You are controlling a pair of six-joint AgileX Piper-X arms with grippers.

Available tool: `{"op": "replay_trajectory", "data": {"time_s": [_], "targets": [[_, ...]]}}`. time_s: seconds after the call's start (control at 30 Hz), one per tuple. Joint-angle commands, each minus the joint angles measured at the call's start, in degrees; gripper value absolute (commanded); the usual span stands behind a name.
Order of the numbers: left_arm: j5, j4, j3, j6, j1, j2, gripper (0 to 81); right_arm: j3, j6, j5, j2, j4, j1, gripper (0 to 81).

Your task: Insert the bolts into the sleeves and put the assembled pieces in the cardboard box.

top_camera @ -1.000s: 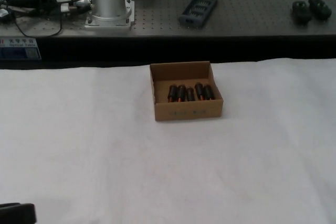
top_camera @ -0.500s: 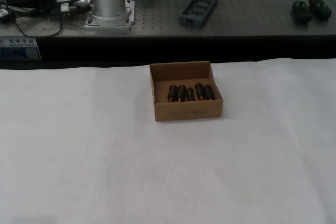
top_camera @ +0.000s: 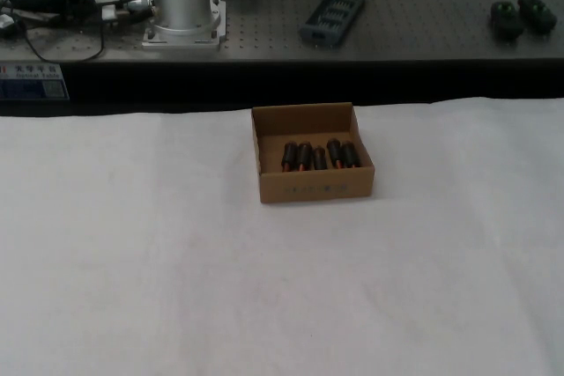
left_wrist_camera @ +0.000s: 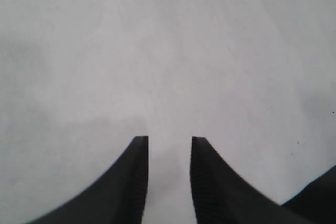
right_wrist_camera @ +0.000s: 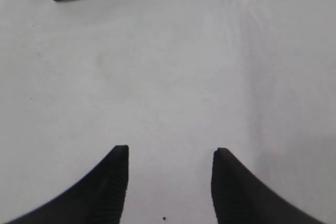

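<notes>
The cardboard box (top_camera: 308, 187) sits open on the white-covered surface (top_camera: 176, 261), toward its far edge. What look like five assembled pieces (top_camera: 319, 156) lie side by side inside. The right tool (right_wrist_camera: 170, 153) hangs over bare cloth, spread wide and empty. The left tool (left_wrist_camera: 169, 145) is narrowly parted and empty.

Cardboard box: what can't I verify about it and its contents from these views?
- High view: the dark cylindrical pieces in the brown cardboard box are too small to count surely or to check that they are fully assembled.
- Right wrist view: the box is cut off by the frame edge; its outer wall hides the inside.
</notes>
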Motion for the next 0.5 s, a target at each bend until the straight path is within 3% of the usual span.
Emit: {"op": "replay_trajectory", "data": {"time_s": [0.0,0.13,0.47], "targets": [[-0.35,1.19,-0.63,1.66,0.13,-0.34,21.0,1.02,1.7,-0.11,-0.45,-1.38,0.14,37.4],[-2.64,4.85,-0.63,2.08,0.13,-0.34,21.0,1.02,5.08,-0.98,-0.45,-0.4,0.14,37.4],[-4.72,5.29,-0.63,1.1,0.13,-0.34,21.0,1.02,4.94,-0.9,-0.45,-0.02,0.14,37.4]]}}
